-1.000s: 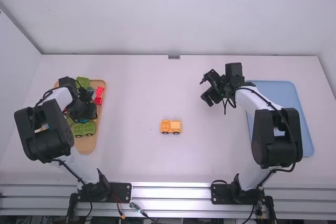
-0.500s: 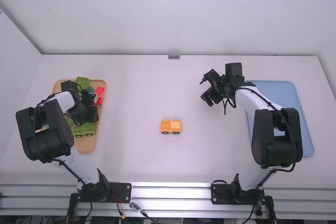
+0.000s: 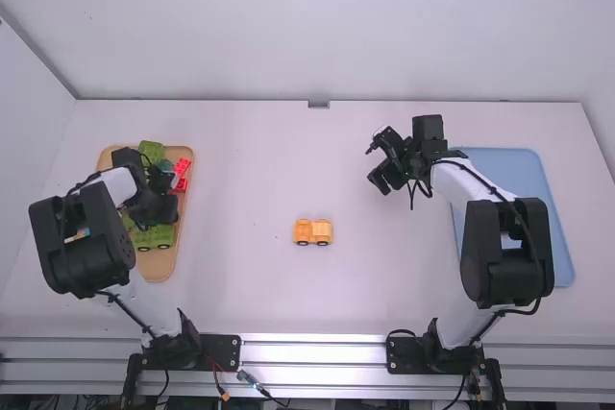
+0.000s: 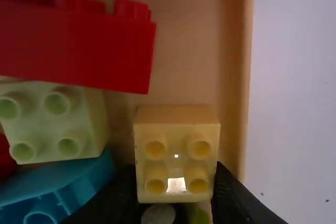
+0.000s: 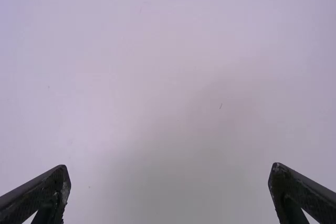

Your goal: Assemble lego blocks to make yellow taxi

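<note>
Yellow car: a small build of orange and paler yellow pieces (image 3: 312, 231) is seen standing on dark wheels near the middle of the worktop (image 3: 269, 160), well apart from both arms.

Yellow block: a four-studded block (image 4: 177, 163) is pictured with its studs turned toward the left wrist camera, over the wooden tray (image 3: 152, 267) and near its rim.

Left pincer: at the tray, the left pincer (image 3: 154, 203) is part open around the yellow block, which has a finger at each side but is not yet gripped.

Neighbouring blocks: a pale green block (image 4: 52, 120) is shown just beside the yellow one, on the side away from the rim. A teal piece (image 4: 68, 190) is set close against the pale green block, and a long red block (image 4: 79, 48) is captured nearby.

Wooden tray: at the far left of the worktop, a green wheeled piece (image 3: 155, 236) is held in the near part of the tray, and another green piece (image 3: 151, 150) in the far part.

Right pincer: over bare worktop, right of the middle, the right pincer (image 3: 377, 165) is left released, its fingers spread wide and nothing grasped.

Blue tray: a flat tray (image 3: 540, 228) is placed at the right, partly covered by the right arm (image 3: 507, 252).
</note>
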